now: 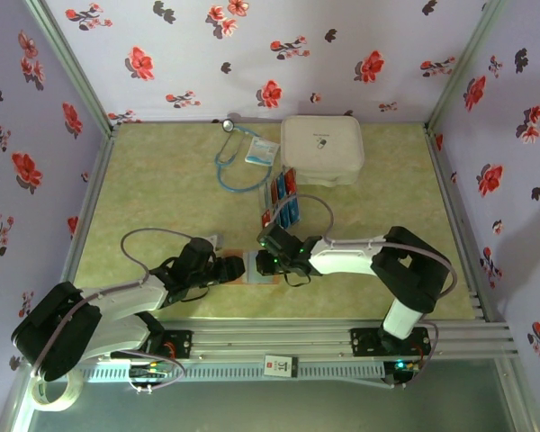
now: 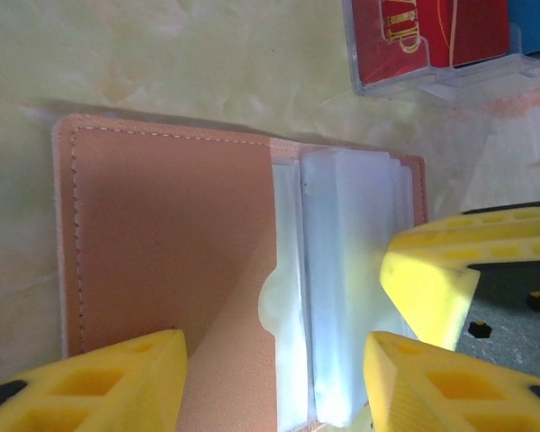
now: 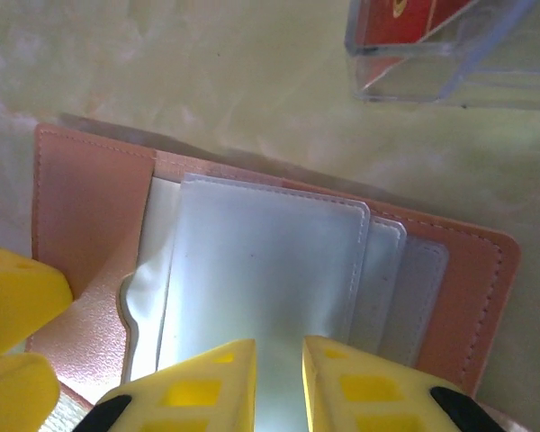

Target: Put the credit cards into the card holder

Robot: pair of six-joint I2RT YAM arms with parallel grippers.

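Squinting at the overhead view, I get the layout: the clear tray (image 1: 284, 200) sits mid-table (image 1: 162, 198) with red and blue credit cards (image 1: 288, 191) standing in it. The card holder (image 1: 256, 270) lies open on the near side of that tray, and both arms meet over it. Beyond the tray there's a white case (image 1: 321, 148) and a white-and-blue packet (image 1: 262, 151), with a stethoscope (image 1: 237, 160) off to the tray's far left. Can't judge how wide the claws are from up there, though. (tomk)

Wrist cams fill that in. Left wrist view: the left gripper (image 2: 274, 387) has its yellow fingers (image 2: 99, 387) set well apart, roughly half-wide, over the tan cover's near edge. I can't tell whether they press on the leather. Right wrist view: the right gripper (image 3: 279, 382) is nearly closed, not yet gripping the card holder's clear sleeve (image 3: 261, 270), which lies flat on the cover. You also get the stitching and the stack of sleeves, which the overhead shot blurs out. A corner of the tray peeks in past the holder in both wrist views. (rigwatcher)

Any writing you can read? (tomk)

Not really. There's gold lettering on one of the red credit cards in the left wrist view, but the frame edge cuts it off. There's small print on the white case's lid in the overhead view, way too tiny. (rigwatcher)
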